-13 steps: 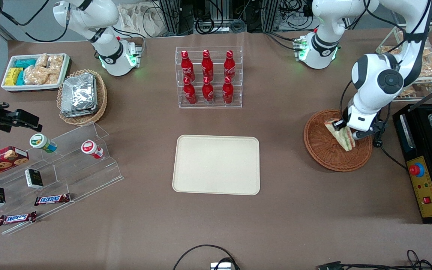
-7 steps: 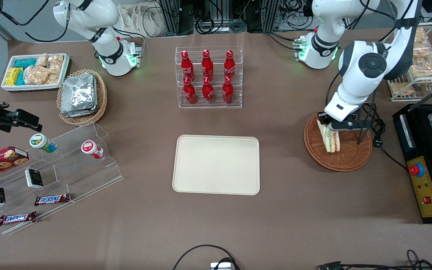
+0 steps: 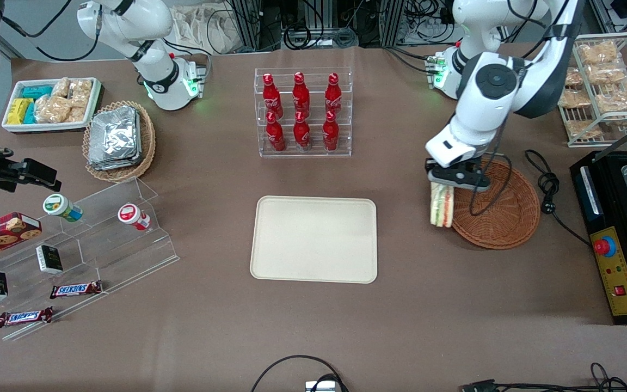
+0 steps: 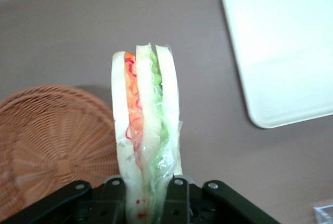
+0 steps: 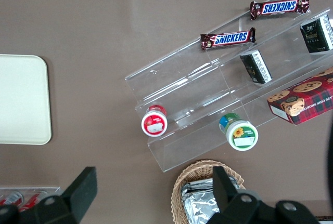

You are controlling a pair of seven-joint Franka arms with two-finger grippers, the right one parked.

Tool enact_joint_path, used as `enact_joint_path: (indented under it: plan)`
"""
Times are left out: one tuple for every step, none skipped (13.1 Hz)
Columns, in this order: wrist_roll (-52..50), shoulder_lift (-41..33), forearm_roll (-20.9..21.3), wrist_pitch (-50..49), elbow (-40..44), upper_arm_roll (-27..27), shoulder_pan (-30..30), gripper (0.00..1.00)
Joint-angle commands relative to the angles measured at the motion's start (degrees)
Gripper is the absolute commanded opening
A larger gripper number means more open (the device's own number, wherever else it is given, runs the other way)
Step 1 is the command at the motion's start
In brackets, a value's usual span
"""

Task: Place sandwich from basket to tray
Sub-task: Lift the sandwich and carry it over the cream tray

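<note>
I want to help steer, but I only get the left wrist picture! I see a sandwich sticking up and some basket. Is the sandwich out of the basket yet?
Observer: Nearly. In the front view the sandwich hangs at the basket's rim, on the side facing the tray.
Operator: Is the claw really holding it?
Observer: Yes, the claw is shut on its top end, lifted above the table.
Operator: Is anything on the tray?
Observer: No, its whole surface is bare.
Operator: What's near the tray?
Observer: A clear rack of red bottles stands farther from the front camera.
</note>
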Motion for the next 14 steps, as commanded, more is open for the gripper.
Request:
enact_joint_path:
  plan:
    - [-3.05,8.54,0.73,-2.60,8.11,-2.74,0.18,0.10]
    - [-3.93,10.57,0.82,-2.69,10.13,-3.26,-0.16,0.10]
    - [-4.81,12.76,1.00,-3.13,12.68,-3.18,-1.04,0.10]
    - [-6.12,14.44,1.61,-3.57,14.53,-3.27,-1.74,0.10]
    - [-9.27,16.89,4.57,-3.92,16.63,-3.18,-2.71,0.10]
    - [-13.30,20.22,8.34,-5.14,19.96,-3.18,-3.76,0.10]
    - [-17.34,23.65,11.43,-6.98,23.48,-3.27,-5.25,0.10]
    - [-20.52,26.56,13.72,-8.83,27.08,-3.18,-6.83,0.10]
    - [-22.37,29.11,15.05,-9.89,29.99,-3.18,-7.72,0.10]
    - [-23.44,30.87,15.50,-10.07,31.93,-3.18,-8.77,0.10]
    - [-23.71,32.37,15.59,-10.08,33.60,-3.09,-9.65,0.10]
    - [-23.71,33.78,15.59,-10.25,35.01,-3.09,-9.83,0.10]
    - [-23.71,34.84,15.59,-10.25,35.98,-3.09,-9.92,0.10]
    - [-23.89,36.33,15.59,-10.16,37.30,-3.09,-10.97,0.10]
